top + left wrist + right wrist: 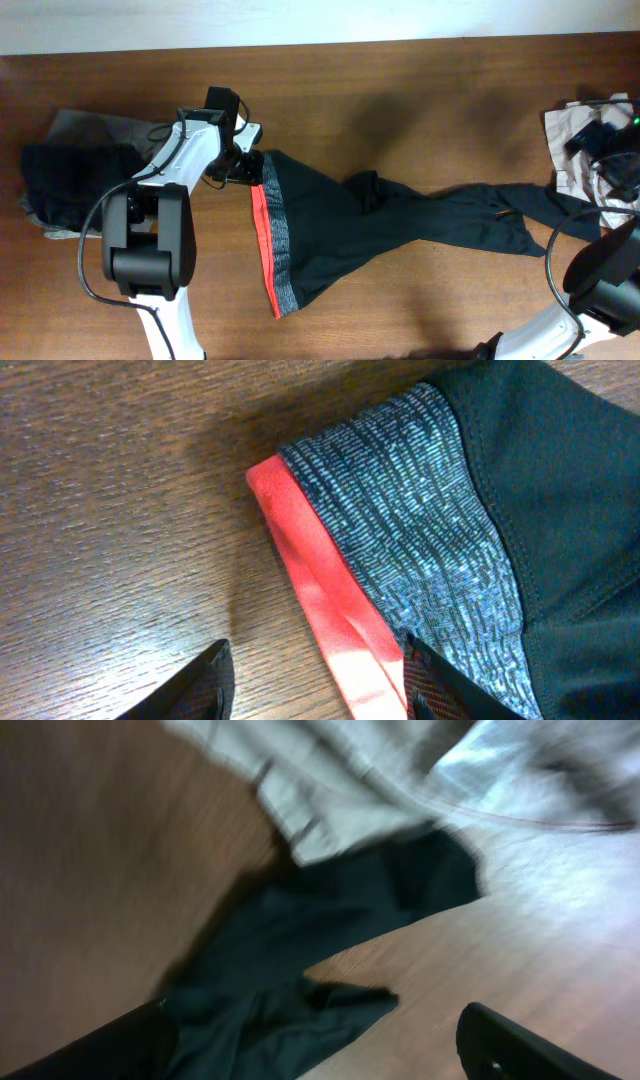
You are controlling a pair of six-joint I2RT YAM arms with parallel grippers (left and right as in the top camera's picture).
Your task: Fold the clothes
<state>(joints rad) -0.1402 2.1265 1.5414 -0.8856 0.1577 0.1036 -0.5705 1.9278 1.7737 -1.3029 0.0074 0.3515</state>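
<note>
Straightening the leggings (400, 215), we judge: left gripper (320, 665) unclenched astride the waistband (400, 530), right gripper (315, 1045) spread empty, so next we pinch that corner.

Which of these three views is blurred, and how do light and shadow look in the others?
Right wrist: motion-smeared throughout, the leggings and beige garment losing their edges. Left wrist: sharp, the grey waistband weave and wood grain crisp, soft shadow beside the red lining. Overhead: clear, even light, faint broad shadows on the table.
</note>
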